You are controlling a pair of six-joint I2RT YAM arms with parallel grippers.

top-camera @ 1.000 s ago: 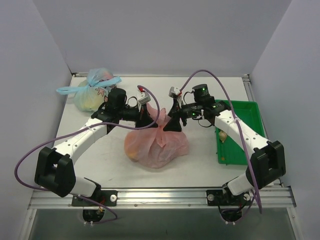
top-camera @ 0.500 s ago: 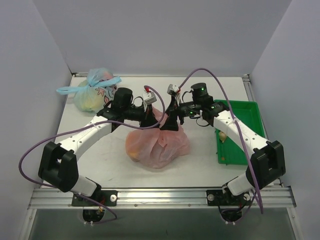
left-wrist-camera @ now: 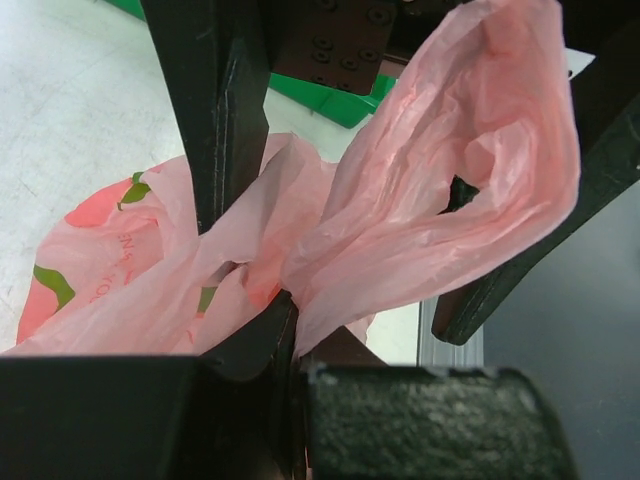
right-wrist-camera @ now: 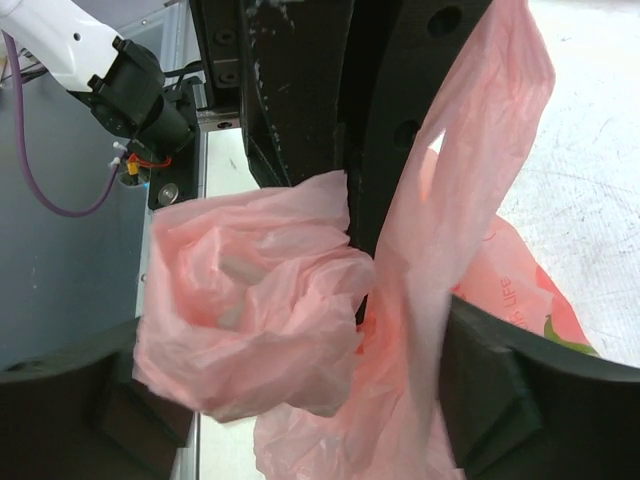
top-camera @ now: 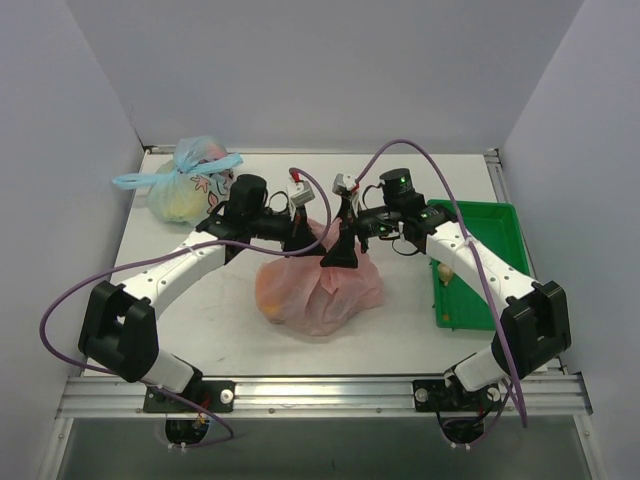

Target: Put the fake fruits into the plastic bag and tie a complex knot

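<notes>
Top view: your plastic bag (top-camera: 318,290) sits mid-tabletop (top-camera: 200,330), bulging, with orange fake fruits (top-camera: 270,298) showing through the film. The left hand (top-camera: 300,232) and right hand (top-camera: 340,250) meet over its neck. No finished knot is visible here. The green tray (top-camera: 480,300) on the right holds one pale piece (top-camera: 446,270); if it counts as fruit, you are tying too early. The blue flower bag (top-camera: 185,190) is far left, well apart.

Left wrist view: your left hand is clamped shut on a twisted handle (left-wrist-camera: 330,260), with film squeezing out between the fingers. The film is thin, so a hard pull from here likely tears it or drags it out of the pinch. The other hand's fingers stand apart on either side of the puffed loop.

Right wrist view: your right hand is spread wide. A bunched handle (right-wrist-camera: 250,300) lies between its fingers, and nothing looks pinched. If you close off-centre you catch one layer only or miss. The loop then slides off and the twist unwinds. The hands are crowded, so their fingers could knock together.
</notes>
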